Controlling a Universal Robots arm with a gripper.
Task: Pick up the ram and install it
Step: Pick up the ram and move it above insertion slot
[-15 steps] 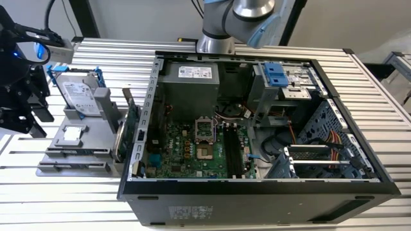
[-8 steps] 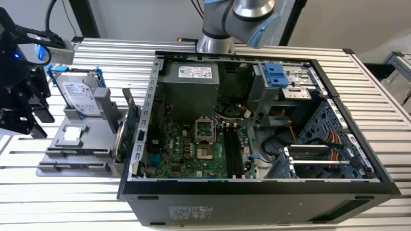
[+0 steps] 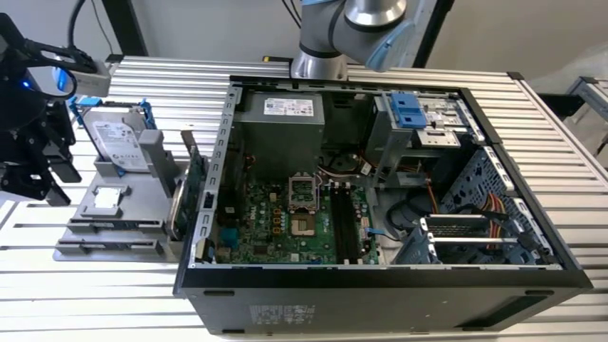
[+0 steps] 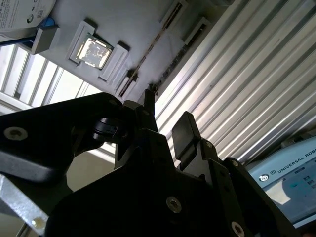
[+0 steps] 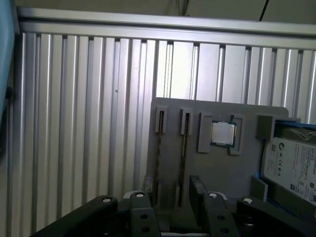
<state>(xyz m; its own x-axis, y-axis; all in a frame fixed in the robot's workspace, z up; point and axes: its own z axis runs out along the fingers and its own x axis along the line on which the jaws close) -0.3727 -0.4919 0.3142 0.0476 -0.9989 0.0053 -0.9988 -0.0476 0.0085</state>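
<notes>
Two ram sticks stand edge-on in the slots of a grey holder [image 5: 222,173]: one ram [image 5: 159,153] and a second [image 5: 183,155] beside it. In the second wrist view they are thin strips [image 4: 148,52]. My gripper [image 5: 170,195] hovers above the holder's ram end, open, with nothing between its fingers [image 5: 197,190]. Both sticks lie in line with the gap, and I cannot tell how far below. In the exterior view the black gripper [image 3: 43,187] hangs at the left edge, over the holder [image 3: 133,214]. The motherboard's long black memory slots [image 3: 344,224] lie inside the open case.
The open computer case [image 3: 380,278] takes up the middle of the ribbed metal table [image 3: 76,299]. The holder also carries a processor chip [image 5: 223,133], a hard drive in a blue frame [image 3: 124,142] and an upright green card [image 3: 195,189]. The arm's base [image 3: 328,43] stands behind the case.
</notes>
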